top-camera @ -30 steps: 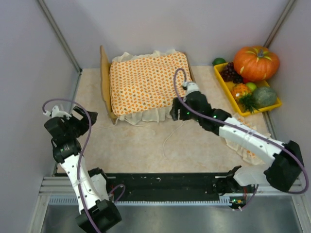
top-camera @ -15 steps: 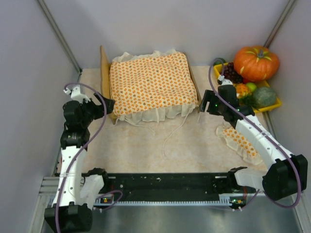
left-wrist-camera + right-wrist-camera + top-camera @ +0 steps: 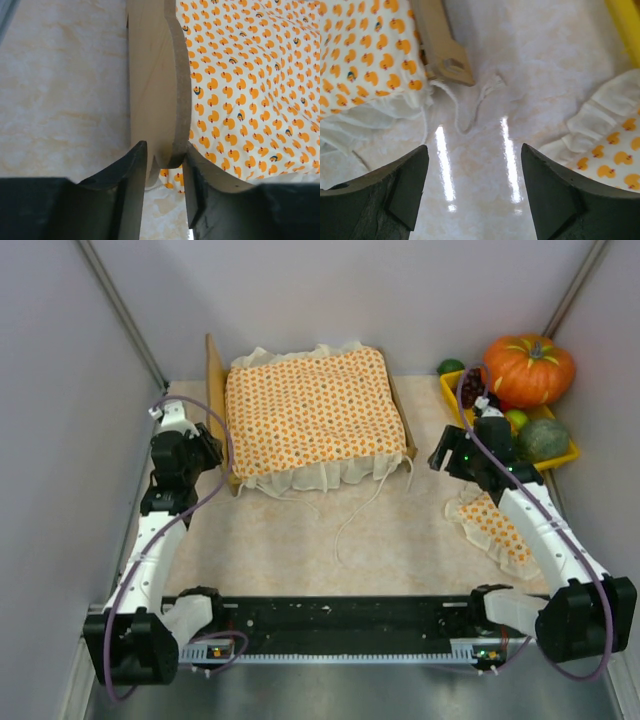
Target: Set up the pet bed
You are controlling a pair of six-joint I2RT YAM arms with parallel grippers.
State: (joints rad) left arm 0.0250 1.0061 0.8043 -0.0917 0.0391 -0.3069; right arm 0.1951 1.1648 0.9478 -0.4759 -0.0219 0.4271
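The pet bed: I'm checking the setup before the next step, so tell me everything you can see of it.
The pet bed is a light plywood frame standing upright on the beige table, with a tall rounded headboard on the left arm's side and a low footboard on the right arm's side. An orange duck-print ruffled bedspread covers its top, hiding the base. The left gripper pinches the headboard's near corner, a finger on each face.
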